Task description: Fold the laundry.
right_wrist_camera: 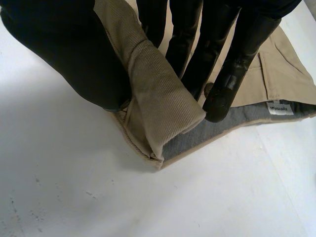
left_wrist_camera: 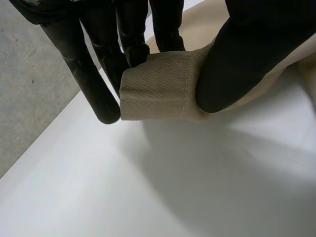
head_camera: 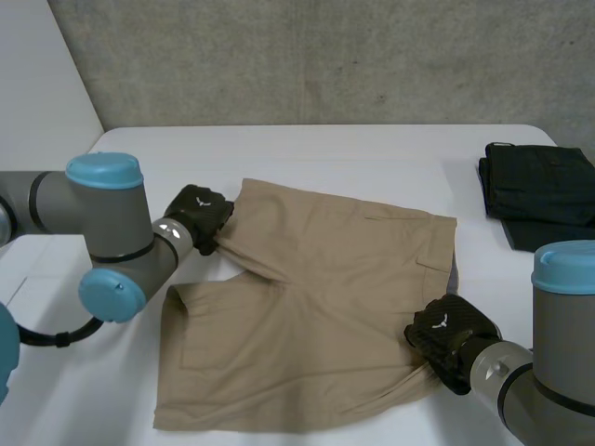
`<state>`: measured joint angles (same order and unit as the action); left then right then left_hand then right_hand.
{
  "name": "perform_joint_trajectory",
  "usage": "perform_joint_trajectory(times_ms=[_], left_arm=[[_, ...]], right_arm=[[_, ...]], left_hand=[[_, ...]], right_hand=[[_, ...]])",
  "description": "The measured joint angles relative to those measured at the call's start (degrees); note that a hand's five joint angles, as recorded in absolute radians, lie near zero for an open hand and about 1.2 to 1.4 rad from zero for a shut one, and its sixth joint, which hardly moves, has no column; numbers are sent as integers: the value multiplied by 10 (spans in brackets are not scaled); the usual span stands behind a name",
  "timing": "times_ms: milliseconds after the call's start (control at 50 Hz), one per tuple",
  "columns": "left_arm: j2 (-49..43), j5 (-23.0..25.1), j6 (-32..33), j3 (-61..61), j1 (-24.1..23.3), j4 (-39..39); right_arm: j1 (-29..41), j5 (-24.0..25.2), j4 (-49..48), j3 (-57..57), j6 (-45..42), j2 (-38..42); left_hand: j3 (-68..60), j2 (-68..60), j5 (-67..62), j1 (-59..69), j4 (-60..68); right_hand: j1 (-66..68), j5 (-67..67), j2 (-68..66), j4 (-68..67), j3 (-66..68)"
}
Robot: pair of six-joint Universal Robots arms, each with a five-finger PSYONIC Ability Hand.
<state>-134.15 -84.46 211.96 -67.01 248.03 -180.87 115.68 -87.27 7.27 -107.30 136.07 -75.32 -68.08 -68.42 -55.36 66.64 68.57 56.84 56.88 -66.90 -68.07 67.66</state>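
Tan shorts [head_camera: 316,307] lie spread flat in the middle of the white table [head_camera: 372,158], waistband toward the right. My left hand [head_camera: 198,216] is at the far left leg hem. In the left wrist view its fingers [left_wrist_camera: 94,74] and thumb [left_wrist_camera: 237,64] pinch the stitched hem [left_wrist_camera: 158,89]. My right hand [head_camera: 448,336] sits at the near right waistband corner. There its thumb [right_wrist_camera: 69,54] and fingers [right_wrist_camera: 232,74] pinch a fold of the tan waistband [right_wrist_camera: 158,98], with grey lining [right_wrist_camera: 217,133] showing underneath.
A folded black garment [head_camera: 539,190] lies at the table's far right edge. Bare white table runs behind the shorts and along the left side. A grey concrete wall stands behind the table.
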Motion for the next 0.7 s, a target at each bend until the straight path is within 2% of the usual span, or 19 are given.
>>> perform_joint_trajectory(times_ms=[180, 200, 220, 240, 300, 420, 440, 460, 520, 600, 700], left_arm=[[20, -67, 3, -56, -15, -23], [20, -78, 3, -58, -19, -25], [20, -83, 3, -59, -22, -25], [20, -89, 3, -59, -24, -26], [28, -100, 2, -60, -28, -26], [58, -110, -2, -70, -28, -23], [121, -120, -12, -101, -26, -19], [121, -120, -12, -101, -26, -19], [199, -121, -40, -158, -30, -12], [329, -118, -88, -270, -47, 16], [412, -116, -111, -358, -70, 64]], right_arm=[[2, 0, -4, 1, 4, 0], [2, 0, -5, 1, 4, 0], [2, 0, -5, 1, 5, 0], [2, 0, -7, 1, 7, 0], [1, 0, -15, 3, 17, -1], [-2, 2, -23, 6, 32, -1], [-5, 6, -31, 12, 52, -1], [-5, 6, -31, 12, 52, -1], [-5, 13, -34, 17, 67, -1], [-5, 20, -45, 24, 96, -1], [-7, 21, -54, 28, 119, 1]], left_hand=[[25, 27, 9, -13, -28], [105, 119, 80, -99, -109], [252, 259, 228, -268, -260], [361, 374, 339, -376, -370], [471, 477, 451, -470, -483], [495, 501, 478, -481, -506], [497, 503, 480, -481, -508], [497, 503, 480, -481, -508], [496, 501, 476, -479, -506], [488, 489, 456, -479, -490], [486, 487, 455, -479, -488]], right_hand=[[0, 0, 0, 0, 0], [0, 0, 0, 0, 0], [0, 0, 0, 0, 0], [0, 0, 0, 0, 0], [0, 0, 0, 0, 0], [2, 0, 0, 0, 0], [2, 0, 0, 0, 0], [2, 0, 0, 0, 0], [2, 0, 0, 0, 0], [2, 0, 0, 0, 0], [2, 0, 0, 0, 0]])
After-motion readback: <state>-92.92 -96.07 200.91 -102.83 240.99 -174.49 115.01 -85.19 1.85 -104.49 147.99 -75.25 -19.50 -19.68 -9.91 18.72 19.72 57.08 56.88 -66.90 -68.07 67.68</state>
